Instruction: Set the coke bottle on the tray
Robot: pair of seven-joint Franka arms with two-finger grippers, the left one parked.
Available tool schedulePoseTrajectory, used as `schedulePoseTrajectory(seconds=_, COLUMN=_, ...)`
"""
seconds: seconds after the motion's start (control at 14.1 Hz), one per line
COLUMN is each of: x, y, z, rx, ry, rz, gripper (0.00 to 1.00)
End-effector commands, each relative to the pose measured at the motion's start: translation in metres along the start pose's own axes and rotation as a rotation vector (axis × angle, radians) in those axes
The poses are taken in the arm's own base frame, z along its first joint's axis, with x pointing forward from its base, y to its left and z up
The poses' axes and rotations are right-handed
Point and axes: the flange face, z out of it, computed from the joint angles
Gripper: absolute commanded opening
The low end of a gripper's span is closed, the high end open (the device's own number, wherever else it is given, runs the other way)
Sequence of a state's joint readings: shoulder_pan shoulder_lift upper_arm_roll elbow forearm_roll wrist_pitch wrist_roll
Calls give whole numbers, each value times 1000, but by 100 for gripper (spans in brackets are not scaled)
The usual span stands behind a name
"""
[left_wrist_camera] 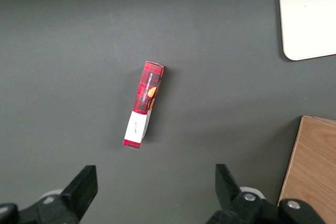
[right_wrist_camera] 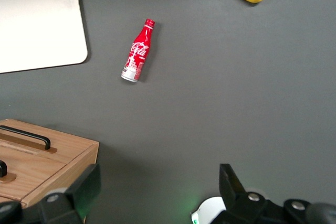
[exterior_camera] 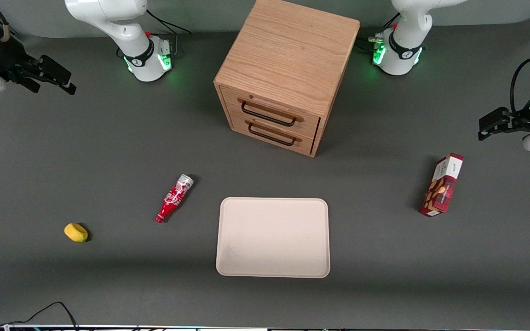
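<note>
- On the dark grey table (exterior_camera: 108,151) lie one coke bottle (exterior_camera: 174,198), one beige tray (exterior_camera: 273,237), one yellow sponge-like lump (exterior_camera: 76,232), one red snack box (exterior_camera: 442,185) and one wooden cabinet (exterior_camera: 288,73) with two drawers.
- Beside the tray, toward the working arm's end, the coke bottle lies on its side, near the tray but apart from it; the table between them is bare.
- Farther toward the working arm's end and slightly nearer the front camera sits the yellow lump, well apart from the bottle.
- Toward the parked arm's end lies the snack box.
- The bottle is slim and red with white script, its silver base pointing toward the cabinet, its narrow neck toward the front camera.
- The gripper (exterior_camera: 55,76) hangs high near the working arm's table edge, well apart from the bottle, fingers (right_wrist_camera: 86,187) spread wide, holding nothing.
</note>
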State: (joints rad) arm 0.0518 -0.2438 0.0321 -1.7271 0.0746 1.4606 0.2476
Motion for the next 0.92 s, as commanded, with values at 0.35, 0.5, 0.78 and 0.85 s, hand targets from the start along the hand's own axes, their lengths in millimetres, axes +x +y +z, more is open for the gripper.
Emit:
schedulePoseTrajectory(seconds=0.35, x=3, y=-16, z=6, rx=-21, ry=-34, rz=-48, gripper=100)
schedulePoseTrajectory(seconds=0.5, x=2, y=-20, z=11, rx=-33, ry=-42, rz=-51, gripper=100)
schedulePoseTrajectory(seconds=0.78, x=3, y=-19, z=10, rx=-61, ry=-35, rz=-51, gripper=100)
schedulePoseTrajectory(seconds=0.85, x=8, y=-22, z=12, rx=-60, ry=-37, rz=-51, gripper=100)
